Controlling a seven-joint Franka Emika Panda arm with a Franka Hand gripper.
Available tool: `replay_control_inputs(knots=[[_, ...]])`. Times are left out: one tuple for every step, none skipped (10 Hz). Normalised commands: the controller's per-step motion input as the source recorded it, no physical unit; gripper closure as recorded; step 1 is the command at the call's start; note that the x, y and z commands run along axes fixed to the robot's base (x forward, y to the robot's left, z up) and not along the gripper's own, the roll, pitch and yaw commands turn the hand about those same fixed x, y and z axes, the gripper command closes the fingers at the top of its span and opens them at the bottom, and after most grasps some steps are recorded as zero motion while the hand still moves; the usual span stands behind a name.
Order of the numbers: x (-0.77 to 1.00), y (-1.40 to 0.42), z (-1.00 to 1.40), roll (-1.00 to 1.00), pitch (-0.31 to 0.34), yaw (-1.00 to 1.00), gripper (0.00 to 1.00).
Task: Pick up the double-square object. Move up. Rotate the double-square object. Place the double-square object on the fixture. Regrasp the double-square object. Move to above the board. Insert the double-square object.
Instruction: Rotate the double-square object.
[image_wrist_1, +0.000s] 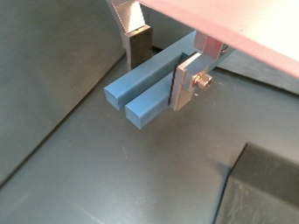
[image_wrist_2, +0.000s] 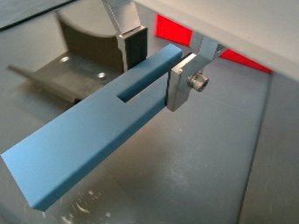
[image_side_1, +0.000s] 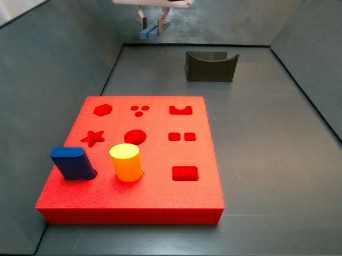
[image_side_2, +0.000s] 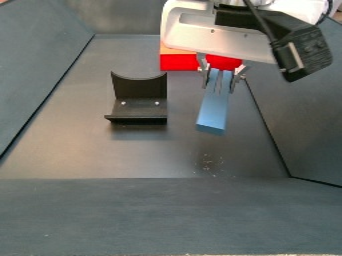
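Observation:
My gripper (image_wrist_1: 158, 66) is shut on the double-square object (image_wrist_1: 146, 87), a long grey-blue bar, and grips it near its split end. The two square prongs show in a wrist view. The long solid end (image_wrist_2: 70, 157) shows in a wrist view. In a side view the bar (image_side_2: 217, 100) is held about level in the gripper (image_side_2: 221, 72), above the dark floor. The fixture (image_side_2: 136, 98) stands on the floor beside it, apart from the bar, and also shows in a wrist view (image_wrist_2: 87, 48) and a side view (image_side_1: 209, 66). The red board (image_side_1: 201, 195) lies away from the gripper (image_side_1: 151, 30).
A dark-blue block (image_side_1: 72, 163) and a yellow cylinder (image_side_1: 126, 162) stand in the board near its front left. Sloping grey walls enclose the floor. A strip of the board (image_side_2: 181, 62) shows behind the gripper.

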Motion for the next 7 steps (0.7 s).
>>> replay_control_inputs(knots=[[0.04, 0.02, -0.02, -0.01, -0.005, -1.0, 1.0], [0.04, 0.02, -0.02, -0.01, -0.005, -1.0, 1.0], [0.04, 0.02, -0.02, -0.01, -0.005, -1.0, 1.0], [0.04, 0.02, -0.02, -0.01, -0.005, -1.0, 1.0], [0.04, 0.02, -0.02, -0.01, -0.006, -1.0, 1.0], [0.04, 0.02, -0.02, -0.01, -0.006, -1.0, 1.0], [0.04, 0.02, -0.02, -0.01, -0.006, -1.0, 1.0]])
